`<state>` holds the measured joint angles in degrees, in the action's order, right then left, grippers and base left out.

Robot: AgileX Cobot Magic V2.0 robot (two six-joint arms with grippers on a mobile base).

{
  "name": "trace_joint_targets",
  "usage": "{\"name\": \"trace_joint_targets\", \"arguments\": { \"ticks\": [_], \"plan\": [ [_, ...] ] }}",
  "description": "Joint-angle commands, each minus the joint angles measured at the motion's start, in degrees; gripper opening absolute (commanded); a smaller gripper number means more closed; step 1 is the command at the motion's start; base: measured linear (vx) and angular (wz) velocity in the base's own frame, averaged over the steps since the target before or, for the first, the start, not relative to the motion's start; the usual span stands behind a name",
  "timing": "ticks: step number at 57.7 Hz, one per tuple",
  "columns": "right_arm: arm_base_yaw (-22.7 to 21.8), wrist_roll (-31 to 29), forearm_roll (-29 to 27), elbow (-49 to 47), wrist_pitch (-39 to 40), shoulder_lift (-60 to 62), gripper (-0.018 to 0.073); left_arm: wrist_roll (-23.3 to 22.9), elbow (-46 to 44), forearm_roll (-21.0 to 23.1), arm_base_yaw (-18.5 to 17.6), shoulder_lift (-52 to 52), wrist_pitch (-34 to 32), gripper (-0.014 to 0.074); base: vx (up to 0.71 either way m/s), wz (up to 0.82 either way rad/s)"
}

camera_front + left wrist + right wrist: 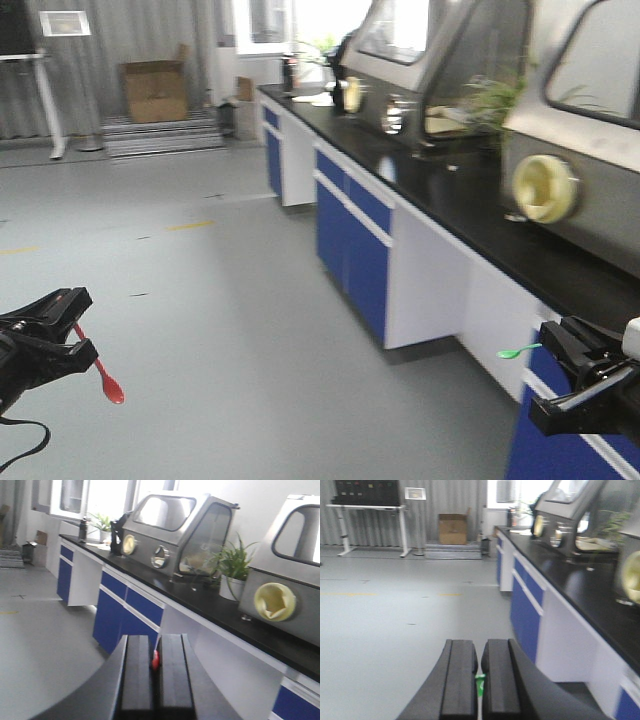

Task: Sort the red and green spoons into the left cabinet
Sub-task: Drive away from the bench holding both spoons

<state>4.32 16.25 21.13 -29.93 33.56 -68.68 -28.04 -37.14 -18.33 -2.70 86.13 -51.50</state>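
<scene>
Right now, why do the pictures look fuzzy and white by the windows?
Front view: the bright window washes out white, and the black countertop smears. Left wrist view: soft all over, the thin red plastic spoon just a blob. Right wrist view: the thin green plastic spoon blurs too.

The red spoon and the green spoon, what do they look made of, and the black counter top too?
Red spoon: likely plastic; thin, evenly bright colour. Green spoon: probably the same plastic, though little shows. Counter top: glossy black with pale reflections; perhaps resin or laminate, cannot tell which.
</scene>
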Motion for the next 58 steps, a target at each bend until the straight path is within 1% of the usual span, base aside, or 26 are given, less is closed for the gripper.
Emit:
{"name": "trace_joint_targets", "arguments": {
  "ticks": [1, 33, 58],
  "plan": [
    [-0.19, -0.17, -0.52, -1.36, 4.14, 1.25, -0.0009, -0.34, -1.37, 1.00, -0.17, -2.00, -4.53, -0.0006, 0.21, 0.59],
    [-0.19, -0.17, -0.52, -1.36, 4.20, 1.25, -0.0009, -0.34, -1.37, 1.00, -0.17, -2.00, -4.53, -0.0006, 0.24, 0.53],
    [-0.19, -0.17, -0.52, -1.36, 4.20, 1.25, -0.0009, -0.34, -1.37, 1.00, -0.17, -2.00, -4.53, -0.0006, 0.32, 0.30]
  ]
}}
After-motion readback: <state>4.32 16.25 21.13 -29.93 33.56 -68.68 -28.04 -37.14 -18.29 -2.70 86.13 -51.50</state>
